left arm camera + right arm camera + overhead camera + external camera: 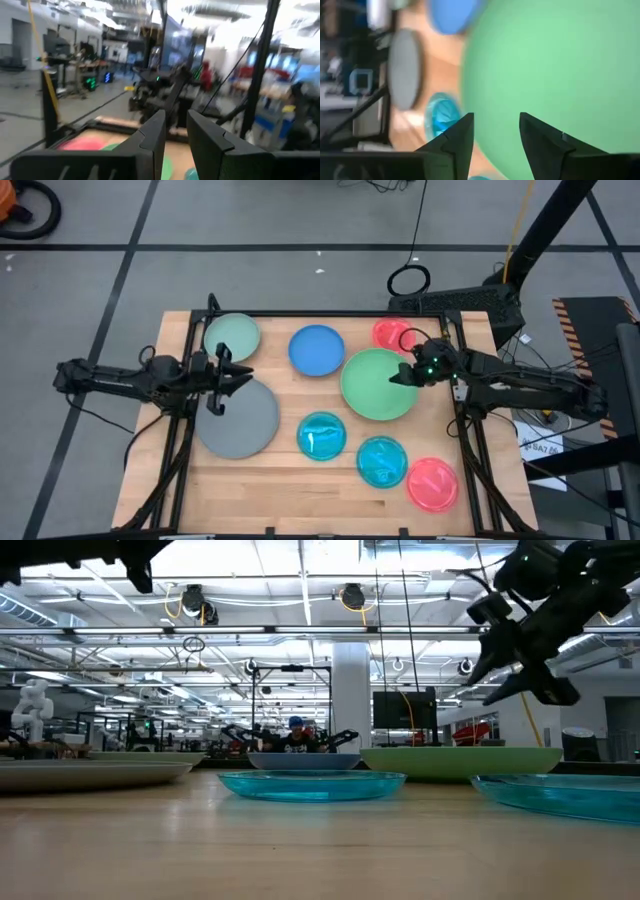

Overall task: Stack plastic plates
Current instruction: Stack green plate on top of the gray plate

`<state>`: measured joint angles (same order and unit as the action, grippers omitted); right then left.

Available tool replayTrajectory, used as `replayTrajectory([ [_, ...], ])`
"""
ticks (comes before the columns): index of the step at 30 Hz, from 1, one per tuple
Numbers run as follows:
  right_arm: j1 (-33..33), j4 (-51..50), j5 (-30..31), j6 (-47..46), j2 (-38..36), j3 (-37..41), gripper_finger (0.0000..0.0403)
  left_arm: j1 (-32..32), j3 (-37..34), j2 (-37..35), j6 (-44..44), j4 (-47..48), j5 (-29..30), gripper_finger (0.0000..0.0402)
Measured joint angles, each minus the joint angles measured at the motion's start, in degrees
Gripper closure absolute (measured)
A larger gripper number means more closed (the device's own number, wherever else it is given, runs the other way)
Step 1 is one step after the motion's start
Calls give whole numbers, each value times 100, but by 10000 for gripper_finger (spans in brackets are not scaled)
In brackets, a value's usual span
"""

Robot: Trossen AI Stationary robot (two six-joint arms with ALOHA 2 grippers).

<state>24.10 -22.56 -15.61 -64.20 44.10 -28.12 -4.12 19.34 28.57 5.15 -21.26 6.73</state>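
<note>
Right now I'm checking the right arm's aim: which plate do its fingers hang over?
The large green plate: the right gripper hangs over its right edge, while the pink plates lie clear of it.

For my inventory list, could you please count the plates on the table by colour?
Grey: 1
Large green: 1
Pale green: 1
Blue: 1
Translucent cyan: 2
Pink: 2
Total: 8 plates

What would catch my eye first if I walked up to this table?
Probably the bright plastic plates spread singly over the wooden table: a large green plate right of centre and a large grey plate on the left. The open right gripper hangs over the green plate's edge; the left gripper hovers by the grey one.
</note>
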Motion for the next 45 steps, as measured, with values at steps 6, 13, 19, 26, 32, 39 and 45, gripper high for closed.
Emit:
replayTrajectory([
  [6,408,160,-174,891,8,-391,250,0,773,3,-274,1589,332,316],
  [13,397,172,77,1951,728,-1406,250,-15,1065,3,-277,2323,334,316],
  [19,639,-647,224,2377,1663,-2152,250,-15,1130,-12,-389,2633,336,316],
  [26,1240,-1775,235,2703,2260,-2334,250,-15,1130,-12,-394,2865,336,316],
  [32,2026,-2495,235,3309,2656,-2334,250,-15,1130,-12,-355,3013,338,316],
  [39,2420,-2372,213,3959,3039,-2334,250,-15,1130,-12,-406,3025,384,316],
  [45,2404,-1786,209,3867,3242,-2334,250,-15,1130,-8,-468,3067,386,316],
])
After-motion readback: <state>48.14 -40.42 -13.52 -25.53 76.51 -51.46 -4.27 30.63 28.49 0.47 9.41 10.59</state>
